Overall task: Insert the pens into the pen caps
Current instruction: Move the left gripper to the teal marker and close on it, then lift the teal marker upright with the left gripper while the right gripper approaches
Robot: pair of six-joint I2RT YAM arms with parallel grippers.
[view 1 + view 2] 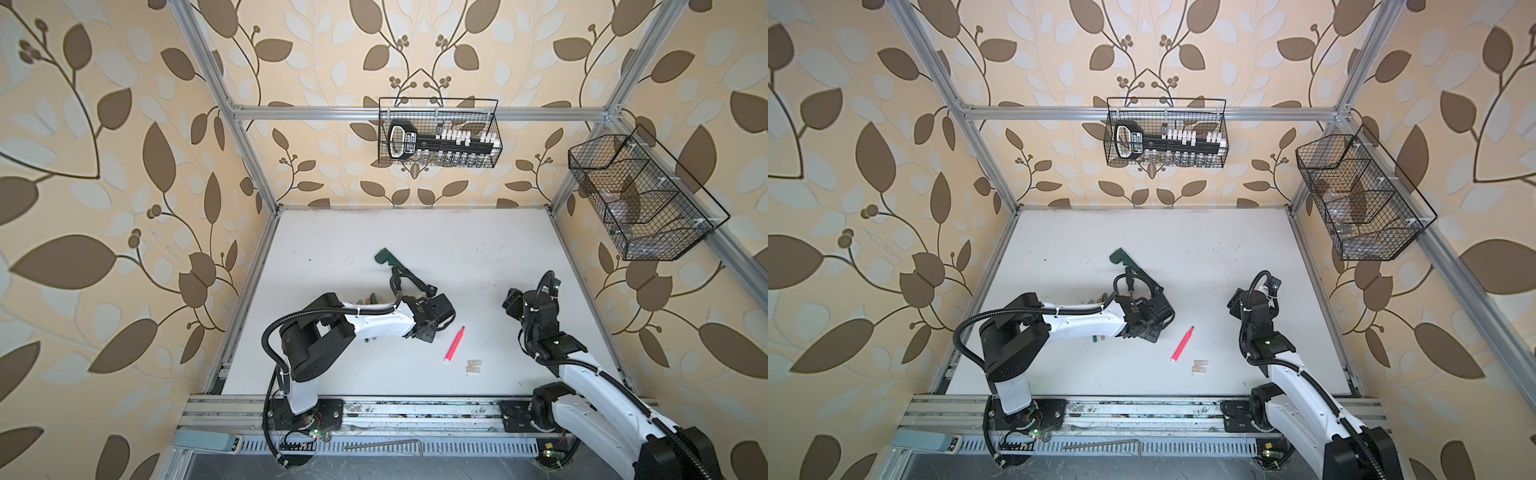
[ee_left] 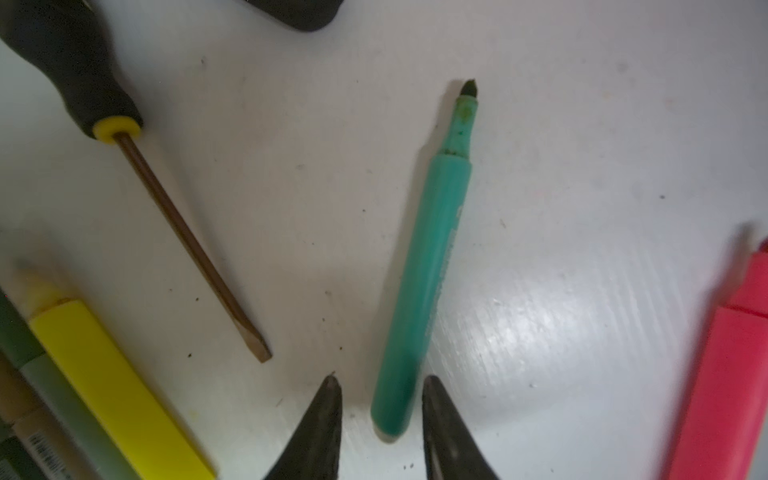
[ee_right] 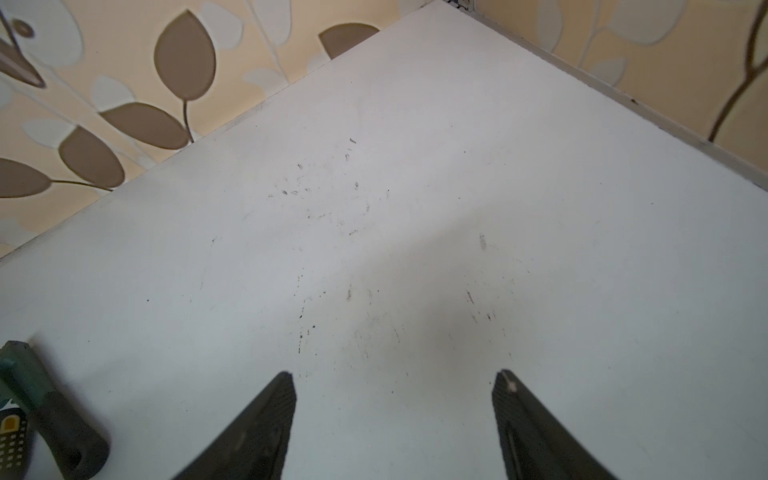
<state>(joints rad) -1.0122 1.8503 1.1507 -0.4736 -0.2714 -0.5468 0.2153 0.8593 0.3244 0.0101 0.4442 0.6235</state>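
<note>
left gripper (image 2: 380, 384) is partly open astride the back end of the teal pen (image 2: 428, 266), not clamping it; the pen lies flat and uncapped on the table (image 2: 582, 124). right gripper (image 3: 395, 382) gapes wide, holding nothing. in a top view the pink pen (image 1: 455, 343) lies at 4 o'clock from the left gripper, with the beige caps (image 1: 473, 365) at 5 o'clock from that pen.

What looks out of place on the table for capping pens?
A flathead screwdriver lies between the yellow pen and the teal pen, and a dark green wrench lies farther back. Neither is a pen or cap.
</note>
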